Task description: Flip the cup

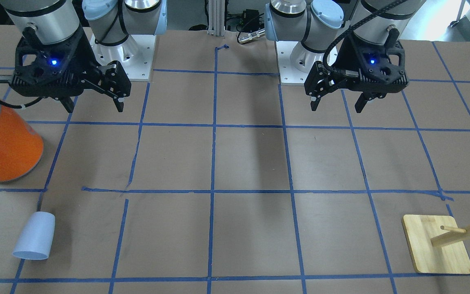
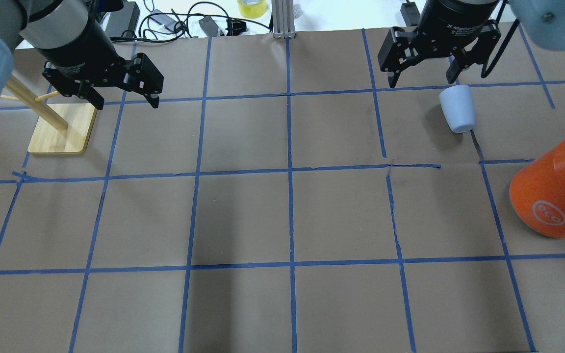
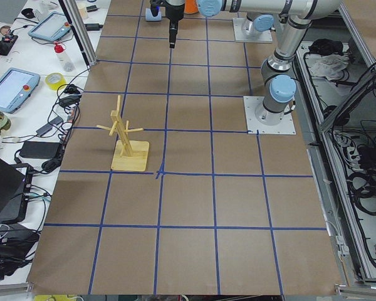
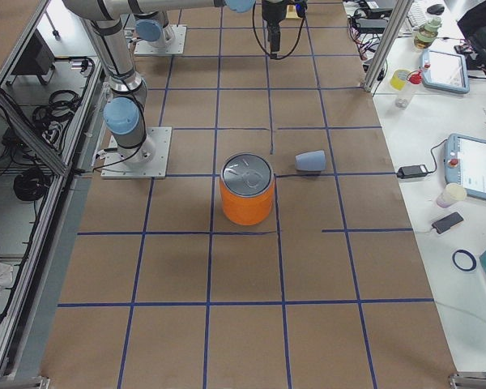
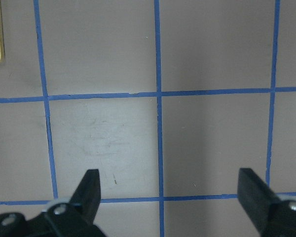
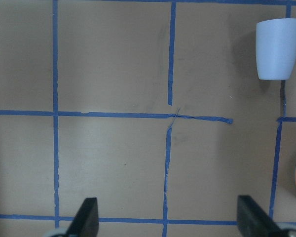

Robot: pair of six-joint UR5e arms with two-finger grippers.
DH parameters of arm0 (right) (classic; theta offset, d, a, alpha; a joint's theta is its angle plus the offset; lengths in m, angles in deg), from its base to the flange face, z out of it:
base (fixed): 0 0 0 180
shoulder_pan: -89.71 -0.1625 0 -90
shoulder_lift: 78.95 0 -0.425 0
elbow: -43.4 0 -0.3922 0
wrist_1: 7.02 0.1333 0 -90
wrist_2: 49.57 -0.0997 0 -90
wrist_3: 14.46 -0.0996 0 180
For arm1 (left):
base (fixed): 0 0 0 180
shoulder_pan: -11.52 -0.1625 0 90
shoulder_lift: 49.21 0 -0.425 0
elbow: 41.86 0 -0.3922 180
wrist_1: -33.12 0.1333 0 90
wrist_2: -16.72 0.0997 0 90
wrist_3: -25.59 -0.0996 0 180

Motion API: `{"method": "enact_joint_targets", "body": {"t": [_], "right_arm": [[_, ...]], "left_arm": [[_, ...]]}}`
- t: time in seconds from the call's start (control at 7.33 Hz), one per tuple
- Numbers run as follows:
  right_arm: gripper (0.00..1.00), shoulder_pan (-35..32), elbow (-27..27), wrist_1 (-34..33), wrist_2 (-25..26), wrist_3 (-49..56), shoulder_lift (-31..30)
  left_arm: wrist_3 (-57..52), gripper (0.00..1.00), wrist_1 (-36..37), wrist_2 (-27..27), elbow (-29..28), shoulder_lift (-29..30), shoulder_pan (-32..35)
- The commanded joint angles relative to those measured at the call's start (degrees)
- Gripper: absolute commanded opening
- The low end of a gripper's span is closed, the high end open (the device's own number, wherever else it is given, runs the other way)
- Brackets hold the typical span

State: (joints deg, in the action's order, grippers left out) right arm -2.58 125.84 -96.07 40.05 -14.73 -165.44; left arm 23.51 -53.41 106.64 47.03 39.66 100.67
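Note:
The cup (image 2: 457, 109) is a small pale lavender-blue tumbler lying on its side on the brown table, its wide end pointing away from the robot. It also shows in the front view (image 1: 34, 237), the right side view (image 4: 310, 160) and the right wrist view (image 6: 277, 48). My right gripper (image 2: 423, 81) hangs open and empty above the table, with the cup just beside and below one fingertip in the overhead view; in its wrist view (image 6: 170, 217) the cup lies far ahead to the right. My left gripper (image 2: 127, 104) is open and empty, far from the cup.
A big orange can (image 2: 554, 189) with a silver top (image 1: 4, 143) stands on the robot's right, closer to the robot than the cup. A wooden peg stand (image 2: 62, 130) (image 1: 437, 245) stands in front and to the left of the left arm. Blue tape lines grid the table.

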Motion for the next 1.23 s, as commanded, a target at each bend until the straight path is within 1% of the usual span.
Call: {"method": "enact_joint_targets", "body": {"t": [0.0,0.41,0.68,0.82,0.95,1.09], "right_arm": [[1.00,0.1,0.0,-0.2,0.1,0.1,0.0],[1.00,0.1,-0.1,-0.1,0.0,-0.3,0.0],[1.00,0.1,-1.1,-0.1,-0.1,-1.0,0.0],[1.00,0.1,-1.1,-1.0,-1.1,-1.1,0.6],[1.00,0.1,-0.4,-3.0,-1.1,-3.1,0.8],[1.00,0.9,-0.1,-4.6,-0.2,-2.5,1.7]], "left_arm": [[-0.5,1.00,-0.1,0.1,0.1,-0.5,0.0],[0.1,1.00,-0.5,0.2,1.0,-0.7,0.2],[0.1,1.00,-0.6,0.3,1.2,-0.8,0.2],[0.1,1.00,-0.7,0.3,1.2,-0.9,0.2],[0.1,1.00,-0.6,0.3,1.2,-1.1,0.2],[0.1,1.00,-0.7,0.3,1.3,-1.1,0.2]]}}
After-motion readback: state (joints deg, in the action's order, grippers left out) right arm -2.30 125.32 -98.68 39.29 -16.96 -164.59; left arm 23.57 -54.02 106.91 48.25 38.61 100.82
